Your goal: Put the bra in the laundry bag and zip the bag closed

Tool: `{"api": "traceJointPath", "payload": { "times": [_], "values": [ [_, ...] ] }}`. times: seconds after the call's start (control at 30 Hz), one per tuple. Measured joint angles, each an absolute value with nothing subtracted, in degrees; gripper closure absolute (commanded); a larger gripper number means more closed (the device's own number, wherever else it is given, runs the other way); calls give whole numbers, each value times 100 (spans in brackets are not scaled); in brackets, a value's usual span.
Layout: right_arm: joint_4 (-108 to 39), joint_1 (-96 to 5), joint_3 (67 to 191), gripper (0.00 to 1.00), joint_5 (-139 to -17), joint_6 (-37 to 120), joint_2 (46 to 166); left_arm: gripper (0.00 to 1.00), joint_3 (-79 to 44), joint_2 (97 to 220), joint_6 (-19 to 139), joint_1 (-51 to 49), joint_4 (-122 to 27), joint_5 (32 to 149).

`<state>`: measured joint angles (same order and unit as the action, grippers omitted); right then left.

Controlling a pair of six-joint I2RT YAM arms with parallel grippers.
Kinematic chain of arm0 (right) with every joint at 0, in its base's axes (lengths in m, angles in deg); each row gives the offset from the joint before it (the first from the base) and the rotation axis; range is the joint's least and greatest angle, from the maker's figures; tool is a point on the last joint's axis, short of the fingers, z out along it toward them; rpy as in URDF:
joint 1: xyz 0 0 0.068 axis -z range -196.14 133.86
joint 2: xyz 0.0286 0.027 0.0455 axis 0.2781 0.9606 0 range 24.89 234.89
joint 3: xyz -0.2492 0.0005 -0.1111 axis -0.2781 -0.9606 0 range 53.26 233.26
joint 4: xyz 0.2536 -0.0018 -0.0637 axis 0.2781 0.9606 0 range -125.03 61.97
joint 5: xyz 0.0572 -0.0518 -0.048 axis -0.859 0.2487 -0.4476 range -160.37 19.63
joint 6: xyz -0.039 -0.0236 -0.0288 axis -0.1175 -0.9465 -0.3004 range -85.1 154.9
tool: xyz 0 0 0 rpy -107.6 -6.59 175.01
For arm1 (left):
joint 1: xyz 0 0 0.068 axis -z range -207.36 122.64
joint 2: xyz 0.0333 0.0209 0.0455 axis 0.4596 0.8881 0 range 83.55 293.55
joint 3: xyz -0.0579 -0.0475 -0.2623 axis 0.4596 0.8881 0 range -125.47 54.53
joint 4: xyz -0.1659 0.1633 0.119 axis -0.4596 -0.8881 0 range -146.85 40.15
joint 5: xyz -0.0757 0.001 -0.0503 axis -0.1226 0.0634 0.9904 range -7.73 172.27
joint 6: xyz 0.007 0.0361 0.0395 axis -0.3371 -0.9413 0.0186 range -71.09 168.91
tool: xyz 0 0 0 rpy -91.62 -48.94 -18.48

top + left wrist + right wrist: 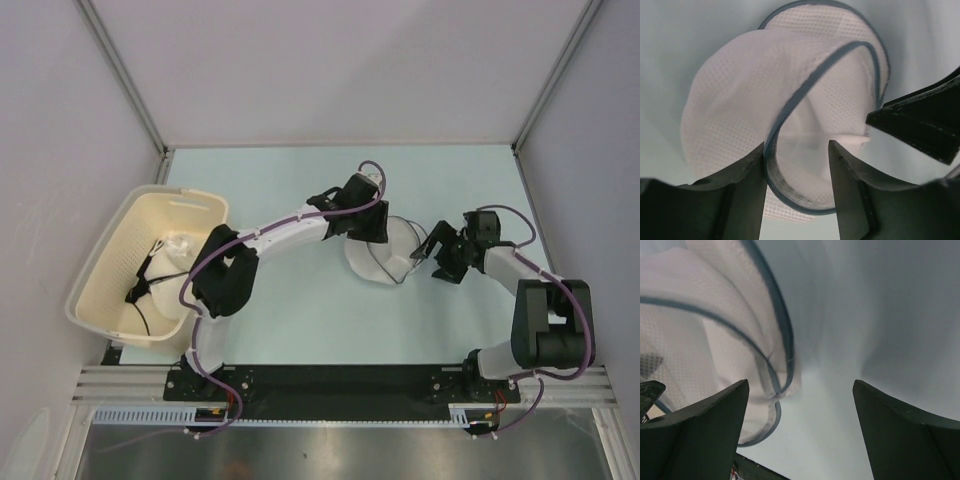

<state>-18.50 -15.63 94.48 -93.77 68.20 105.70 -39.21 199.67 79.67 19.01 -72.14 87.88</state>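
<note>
Left claw (797, 145) half-open astride laundry bag (725, 100) rim; right claw (800, 383) wide.

Lab test cell (bare grey panels (330, 60), aluminium rails (122, 75)) enclosing a pale table (300, 330).

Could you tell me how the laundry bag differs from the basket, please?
The laundry bag is round, soft white mesh with a grey-blue rim; the basket is larger, rigid and cream. The laundry bag lies central on the table; the basket sits at its left edge. The basket holds a black strappy garment; the laundry bag shows only white inside. Both are pale and open.
</note>
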Motion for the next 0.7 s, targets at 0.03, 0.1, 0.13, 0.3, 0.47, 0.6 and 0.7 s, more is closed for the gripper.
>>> {"api": "traceJointPath", "payload": {
  "times": [0.03, 0.1, 0.13, 0.3, 0.47, 0.6, 0.7],
  "values": [
    [-1946, -1554, 9448, 21, -9379, 6800, 10712, 62, -3973, 20030, 7932, 1901, -7336, 8737],
    [-2191, -1557, 9448, 33, -9392, 6774, 10916, 74, -4052, 20083, 7860, 1897, -7566, 8659],
    [-2344, -1561, 9450, 40, -9420, 6754, 11016, 78, -4093, 20091, 7840, 1897, -7660, 8632],
    [-2621, -1766, 9773, 69, -9602, 6776, 11512, 94, -4297, 20091, 7659, 1901, -7985, 8554],
    [-2357, -2066, 10230, 99, -9648, 6783, 11519, 98, -4297, 20061, 7574, 1901, -8250, 8554],
    [-783, -2416, 11489, 99, -9009, 6527, 11479, 100, -4251, 19831, 7576, 1901, -8527, 8477],
    [342, -2938, 12298, 98, -8074, 6339, 11318, 100, -3997, 19442, 7600, 1899, -8597, 8388]
  ]
}}
